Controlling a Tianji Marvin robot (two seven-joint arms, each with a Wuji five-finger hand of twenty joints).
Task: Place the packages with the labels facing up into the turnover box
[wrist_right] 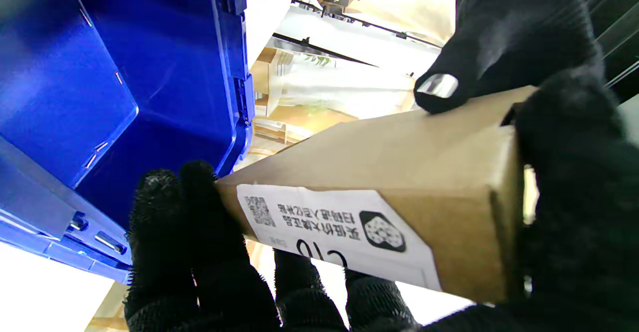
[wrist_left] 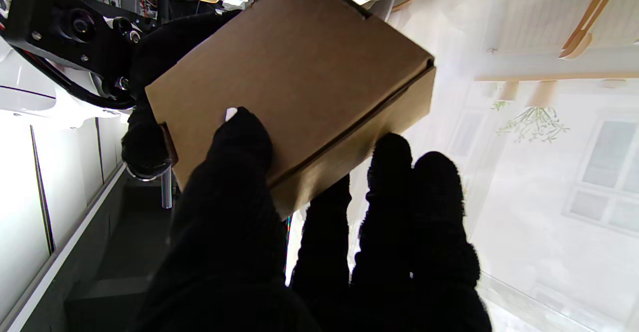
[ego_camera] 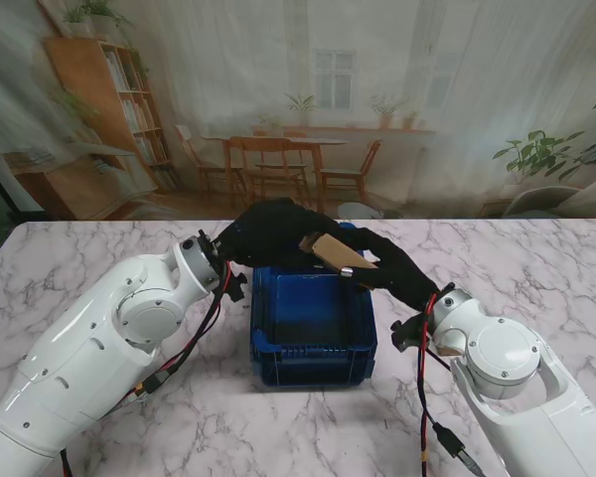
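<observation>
While both black-gloved hands meet above the far rim of the turnover box (ego_camera: 313, 328), a brown cardboard package (ego_camera: 336, 254) is gripped between them, off the worktop (ego_camera: 536, 268). From the left wrist, the left hand (wrist_left: 309, 252) is closed on the package (wrist_left: 294, 82): its thumb (wrist_left: 239, 137) presses on a broad plain face and the other fingers (wrist_left: 394, 172) curl under the narrow edge. From the right wrist, the right hand (wrist_right: 564, 197) also clasps the package (wrist_right: 399, 172), with the thumb over one end and the fingers (wrist_right: 174, 207) wrapped around the opposite end; a fingertip of the left hand (wrist_right: 499, 47) rests on the plain face. A white label (wrist_right: 339, 232) (printed with a code square and dark characters) sits on the face turned toward the right palm. Seen from the stand, the package is tilted, over the box's far right corner. Both arms reach inward from the near corners, the left hand (ego_camera: 268, 234) coming from the left, the right hand (ego_camera: 392, 266) from the right. What shows of the blue box interior looks bare.
</observation>
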